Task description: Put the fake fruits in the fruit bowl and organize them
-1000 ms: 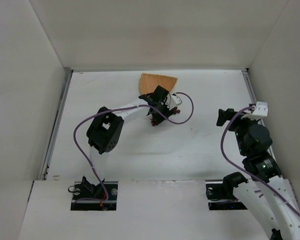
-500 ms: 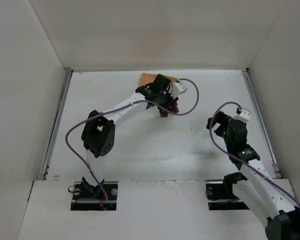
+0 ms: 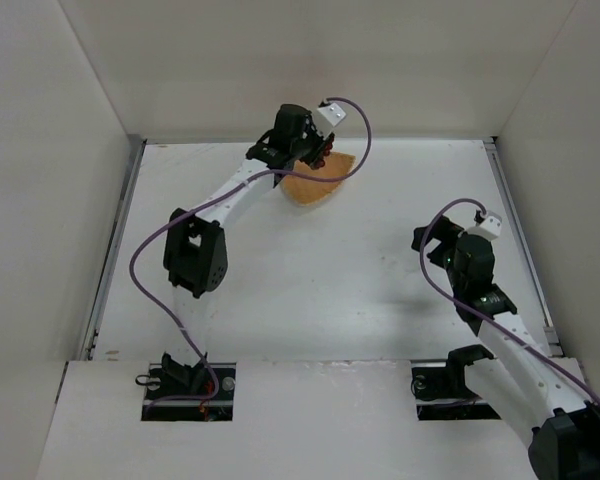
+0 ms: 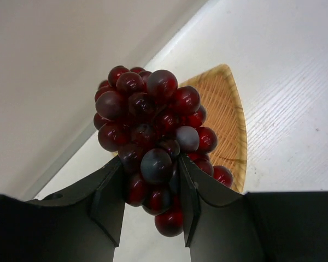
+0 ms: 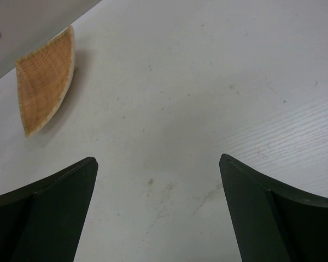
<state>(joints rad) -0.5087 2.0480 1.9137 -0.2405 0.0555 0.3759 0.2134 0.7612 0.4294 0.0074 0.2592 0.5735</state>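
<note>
My left gripper (image 4: 151, 180) is shut on a bunch of dark red-purple grapes (image 4: 150, 136) and holds it in the air above the far end of the tan woven fruit bowl (image 4: 227, 120). In the top view the left gripper (image 3: 315, 150) is at the back wall with the grapes (image 3: 322, 155) and the bowl (image 3: 315, 185) below it. My right gripper (image 5: 158, 180) is open and empty over bare table at the right (image 3: 432, 240). The bowl shows far left in the right wrist view (image 5: 46, 82).
White walls close the table on the back, left and right. The back wall is right behind the left gripper. A purple cable (image 3: 355, 120) loops off the left wrist.
My left arm has lifted the grapes and carried them toward the back wall, from in front of the bowl to above it. The right arm has barely moved since half a second ago.
</note>
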